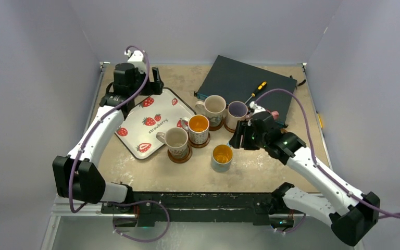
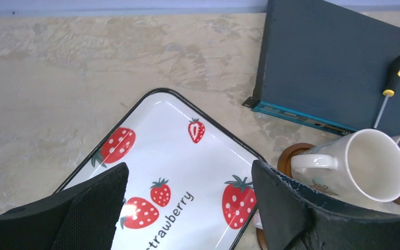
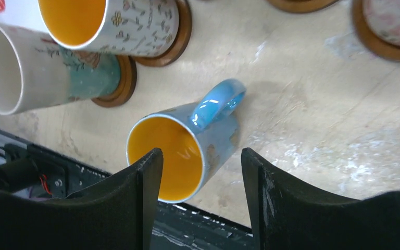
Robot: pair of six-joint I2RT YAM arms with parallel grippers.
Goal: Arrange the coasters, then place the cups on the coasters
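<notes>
Four cups stand on dark-brown coasters mid-table: a cream cup [image 1: 214, 108], a purple-lined cup [image 1: 236, 112], a patterned orange-lined cup [image 1: 198, 127] and a cream cup [image 1: 176, 140] on its coaster [image 1: 180, 158]. A blue cup [image 1: 222, 155] with an orange inside stands on bare table. My right gripper [image 1: 241, 137] hovers open just right of it. In the right wrist view the blue cup [image 3: 187, 151] sits low, partly behind the left finger of the right gripper [image 3: 200, 161]. My left gripper [image 2: 190, 177] hangs open and empty over the tray, near its back corner.
A white strawberry-print tray [image 1: 148, 124] lies at the left, its rim [image 2: 208, 122] close to a coaster [image 2: 291, 153]. A dark flat box [image 1: 239, 83] with a yellow-handled screwdriver [image 1: 256, 90] on it sits at the back right. The black front rail [image 3: 26, 166] runs near the blue cup.
</notes>
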